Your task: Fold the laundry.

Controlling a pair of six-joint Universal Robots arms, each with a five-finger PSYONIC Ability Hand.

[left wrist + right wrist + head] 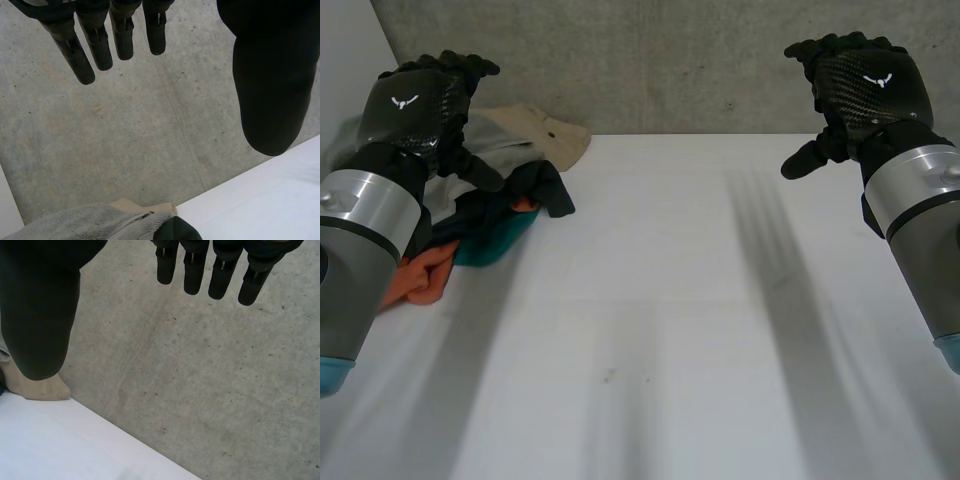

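A heap of laundry lies at the table's far left corner: a beige piece (542, 128), a grey one (500, 150), a dark one (542, 188), a teal one (490, 238) and an orange one (420, 278). My left hand (425, 105) hovers above that heap, open and empty, fingers (82, 55) straight and thumb (270, 85) apart. In the left wrist view the grey cloth (95, 222) and beige cloth (135, 206) lie below the fingertips. My right hand (855, 85) is raised over the far right of the table, open, fingers (220, 270) straight, holding nothing.
The white table (660, 320) spreads bare across the middle and right. A grey concrete wall (660, 60) stands right behind its far edge. A beige cloth edge (35, 387) peeks beside the right thumb (40, 315).
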